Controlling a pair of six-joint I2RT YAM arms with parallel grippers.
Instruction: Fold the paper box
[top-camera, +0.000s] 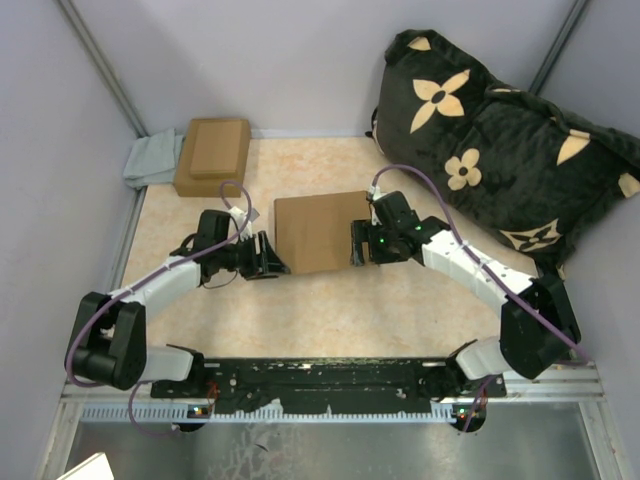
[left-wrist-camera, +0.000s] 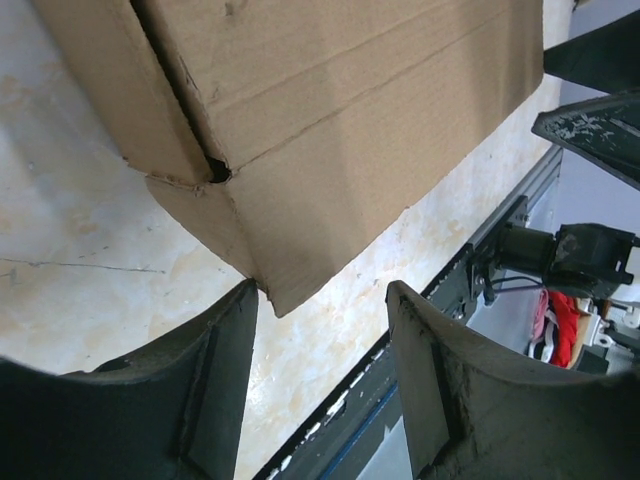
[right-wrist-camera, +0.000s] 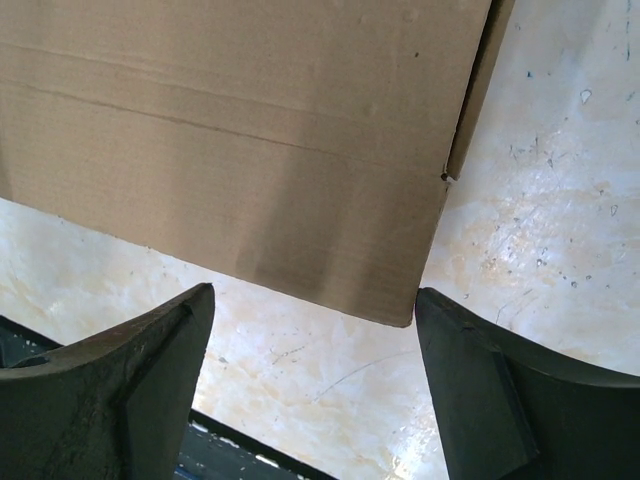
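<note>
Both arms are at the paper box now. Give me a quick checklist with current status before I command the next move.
1. Paper box lying between both grippers: ok.
2. Left gripper open, holding nothing: ok.
3. Right gripper open, box edge just ahead of its gap: ok.
4. Box corner closed tight: not ok, a gap shows at the corner in the left wrist view.
5. Smaller box well clear of the arms: ok.
6. Flaps fully tucked inside: cannot tell.
</note>
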